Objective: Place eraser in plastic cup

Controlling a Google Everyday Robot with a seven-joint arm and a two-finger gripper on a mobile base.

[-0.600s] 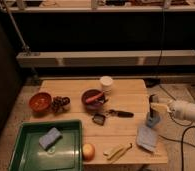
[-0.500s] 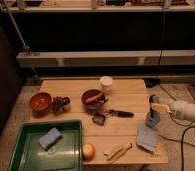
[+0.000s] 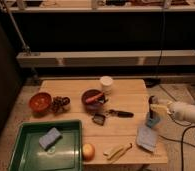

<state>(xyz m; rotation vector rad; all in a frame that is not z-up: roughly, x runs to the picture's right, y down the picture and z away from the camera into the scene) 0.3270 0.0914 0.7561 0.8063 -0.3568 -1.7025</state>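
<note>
The eraser is a small blue-grey block above the right edge of the wooden table. My gripper comes in from the right on a white arm and holds the eraser up in the air, well above the table. The plastic cup is white and stands upright at the back middle of the table, well to the left of the gripper and farther back. It looks empty from here.
A pale-blue flat piece lies just in front of the eraser. A dark-handled tool lies between gripper and cup, and a red bowl in front of the cup. Another red bowl, a dark cluster, a green tray with a blue sponge, an orange fruit and a yellow peel are to the left and in front.
The gripper has sunk slightly with the eraser. Everything else on the table is where it was.
</note>
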